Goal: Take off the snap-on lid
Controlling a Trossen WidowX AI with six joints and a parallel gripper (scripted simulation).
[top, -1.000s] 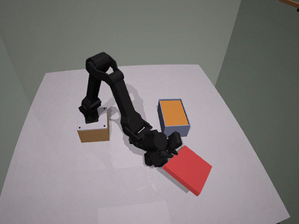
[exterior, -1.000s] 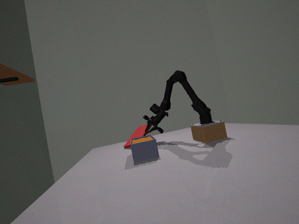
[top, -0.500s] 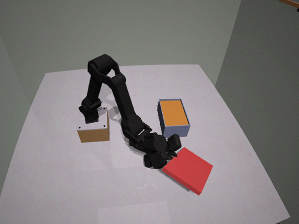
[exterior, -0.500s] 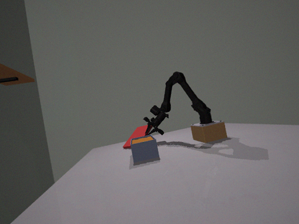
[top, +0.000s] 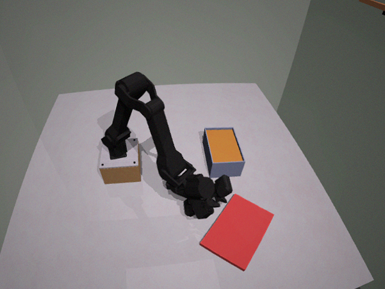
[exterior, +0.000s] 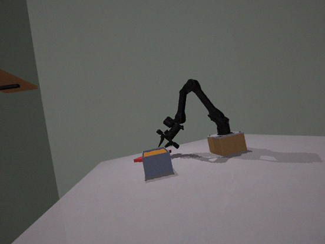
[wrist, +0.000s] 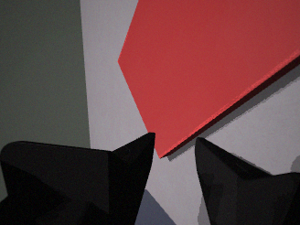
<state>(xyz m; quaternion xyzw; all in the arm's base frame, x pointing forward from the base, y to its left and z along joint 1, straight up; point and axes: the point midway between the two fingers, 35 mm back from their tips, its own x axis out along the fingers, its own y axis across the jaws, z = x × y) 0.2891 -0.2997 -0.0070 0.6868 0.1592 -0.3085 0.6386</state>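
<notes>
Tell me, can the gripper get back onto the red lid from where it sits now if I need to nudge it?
Probably yes. The gripper is open, its fingertips just short of the near corner of the red lid, which lies flat on the table. Nothing stands between them; the storage box sits off to one side.
</notes>
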